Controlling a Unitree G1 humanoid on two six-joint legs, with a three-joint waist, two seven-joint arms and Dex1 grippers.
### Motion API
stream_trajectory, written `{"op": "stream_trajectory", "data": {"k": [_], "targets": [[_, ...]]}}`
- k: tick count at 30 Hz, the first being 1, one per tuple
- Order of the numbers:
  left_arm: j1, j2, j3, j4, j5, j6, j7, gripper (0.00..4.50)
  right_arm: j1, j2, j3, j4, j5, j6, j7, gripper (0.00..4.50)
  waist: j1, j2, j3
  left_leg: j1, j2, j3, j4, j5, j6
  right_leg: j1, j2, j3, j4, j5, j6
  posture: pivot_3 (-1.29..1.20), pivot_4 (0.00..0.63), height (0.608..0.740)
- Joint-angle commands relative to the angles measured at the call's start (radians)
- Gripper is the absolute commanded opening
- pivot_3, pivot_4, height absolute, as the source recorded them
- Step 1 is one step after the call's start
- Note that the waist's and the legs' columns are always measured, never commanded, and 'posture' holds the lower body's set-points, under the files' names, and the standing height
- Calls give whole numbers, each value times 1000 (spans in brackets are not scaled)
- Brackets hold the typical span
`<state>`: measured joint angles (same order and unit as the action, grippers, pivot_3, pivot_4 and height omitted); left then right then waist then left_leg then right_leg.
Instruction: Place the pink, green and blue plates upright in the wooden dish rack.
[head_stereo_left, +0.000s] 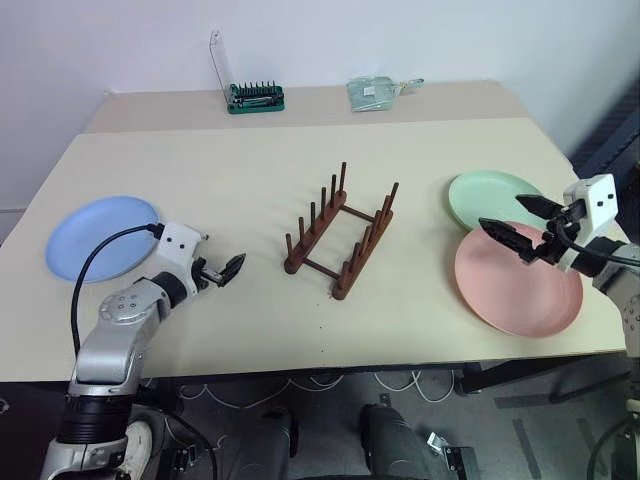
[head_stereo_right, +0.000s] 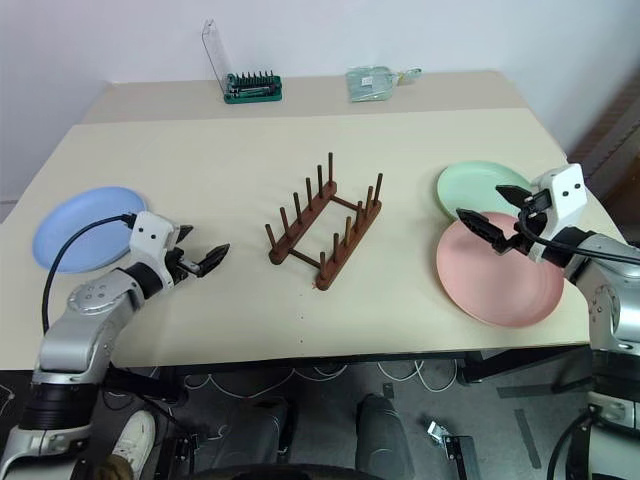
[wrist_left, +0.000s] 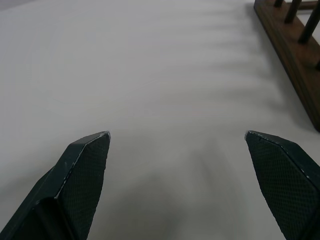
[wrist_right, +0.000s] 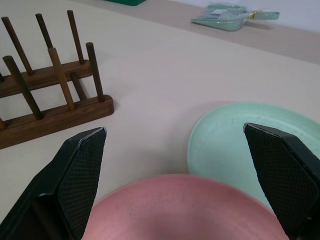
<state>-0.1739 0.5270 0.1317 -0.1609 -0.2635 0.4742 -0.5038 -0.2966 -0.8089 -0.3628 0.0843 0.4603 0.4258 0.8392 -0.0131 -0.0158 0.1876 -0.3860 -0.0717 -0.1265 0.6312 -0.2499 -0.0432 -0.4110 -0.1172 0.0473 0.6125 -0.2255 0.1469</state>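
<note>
The wooden dish rack (head_stereo_left: 340, 235) stands empty at the table's middle, its pegs upright. The blue plate (head_stereo_left: 100, 237) lies flat at the left. The pink plate (head_stereo_left: 518, 282) lies flat at the right, with the green plate (head_stereo_left: 492, 198) flat just behind it and touching or slightly under its rim. My left gripper (head_stereo_left: 228, 268) hovers open low over bare table between the blue plate and the rack, holding nothing. My right gripper (head_stereo_left: 515, 225) is open above the meeting edges of the pink plate (wrist_right: 190, 207) and green plate (wrist_right: 235, 145), empty.
A green bit holder (head_stereo_left: 254, 96) with a raised clear lid and a clear packet (head_stereo_left: 375, 92) sit on the farther table at the back. The table's (head_stereo_left: 250, 180) front edge runs close under both arms.
</note>
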Motion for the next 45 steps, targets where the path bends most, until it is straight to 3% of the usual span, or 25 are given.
{"op": "stream_trajectory", "data": {"k": [1,7,18,25,32,39,45], "targets": [[-1,22,21,-39,1,-8,-7,4443,3,-24,-29,-19,6,-15,10,4500,0,0,0,0,0,0,0,0,0,0,0,0,0,0,0,0,150,740],[5,14,10,-50,-10,-6,-11,4443,-21,-10,-13,-22,-4,-17,-8,4500,-1,0,0,0,0,0,0,0,0,0,0,0,0,0,0,0,150,740],[-13,26,-89,-70,-70,31,-176,4443,83,4,-51,-167,36,40,-51,4500,-3,0,0,0,0,0,0,0,0,0,0,0,0,0,0,0,150,740],[-38,20,-325,-125,-26,25,-310,4443,97,25,-48,-224,55,54,-97,4500,3,0,0,0,0,0,0,0,0,0,0,0,0,0,0,0,150,740],[-143,-86,-437,-108,23,103,-245,4443,212,32,-113,-352,116,94,-107,4500,5,0,0,-1,0,0,1,0,0,0,0,0,0,0,0,0,150,740],[-184,-183,-448,-36,54,172,-148,4443,237,67,-105,-382,114,86,-152,4500,2,2,-1,1,0,0,1,0,1,1,0,0,0,0,0,0,150,740],[-196,-205,-445,-36,43,273,-127,4443,222,82,-83,-372,105,77,-158,4500,5,2,-2,1,0,0,1,0,1,3,0,0,0,-1,1,0,150,740]]}}
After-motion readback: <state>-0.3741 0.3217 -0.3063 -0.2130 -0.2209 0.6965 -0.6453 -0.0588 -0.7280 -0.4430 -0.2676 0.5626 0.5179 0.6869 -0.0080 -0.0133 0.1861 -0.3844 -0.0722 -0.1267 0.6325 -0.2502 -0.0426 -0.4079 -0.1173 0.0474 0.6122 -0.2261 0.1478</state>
